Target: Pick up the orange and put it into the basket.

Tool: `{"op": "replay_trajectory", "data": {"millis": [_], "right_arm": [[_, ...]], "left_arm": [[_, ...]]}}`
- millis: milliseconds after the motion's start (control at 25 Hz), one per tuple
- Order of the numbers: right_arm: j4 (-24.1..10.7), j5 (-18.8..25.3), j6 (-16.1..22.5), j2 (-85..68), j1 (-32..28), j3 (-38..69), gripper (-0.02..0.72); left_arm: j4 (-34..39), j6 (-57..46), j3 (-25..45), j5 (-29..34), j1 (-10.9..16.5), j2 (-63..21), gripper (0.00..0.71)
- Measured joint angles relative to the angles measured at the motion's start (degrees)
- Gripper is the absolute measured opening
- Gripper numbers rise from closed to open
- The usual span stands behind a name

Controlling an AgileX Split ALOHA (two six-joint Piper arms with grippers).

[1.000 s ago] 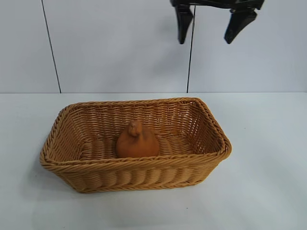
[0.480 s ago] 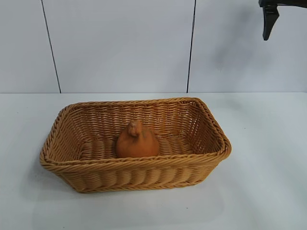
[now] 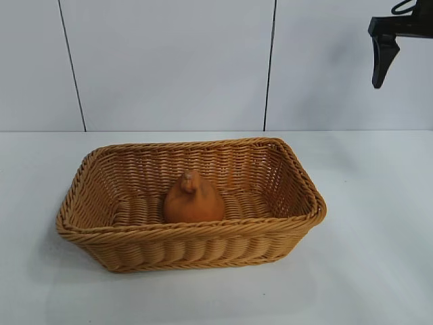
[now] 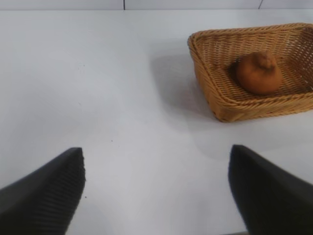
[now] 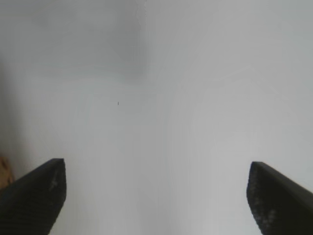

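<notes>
The orange (image 3: 193, 200), a dull brownish lump with a knobby top, rests on the floor of the tan wicker basket (image 3: 203, 252), near its middle. The left wrist view shows the orange (image 4: 258, 73) inside the basket (image 4: 209, 84), far beyond my left gripper (image 4: 156, 164). That gripper is open over bare table and holds nothing. My right gripper (image 5: 156, 169) is also open and empty, with white surface between its jaws. In the exterior view only one of its black fingers (image 3: 383, 59) shows, high at the upper right, well clear of the basket.
The basket stands on a white table (image 3: 379, 223) in front of a white panelled wall (image 3: 169, 68). Bare tabletop lies on every side of the basket. A tan sliver (image 5: 4, 172) sits at the edge of the right wrist view.
The right gripper has moved from above the basket's back edge out to the upper right of the exterior view, then dropped slightly. The orange and basket have not moved.
</notes>
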Motion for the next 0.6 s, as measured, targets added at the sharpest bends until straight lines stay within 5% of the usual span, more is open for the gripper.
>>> {"op": "replay_trajectory", "data": {"millis": [600], "right_arm": [[2.81, 0.04, -1.98, -36.22, 0.72, 52.0, 0.694]], "left_arm": [[0.0, 0.0, 0.0, 0.0, 0.0, 0.0, 0.577]]}}
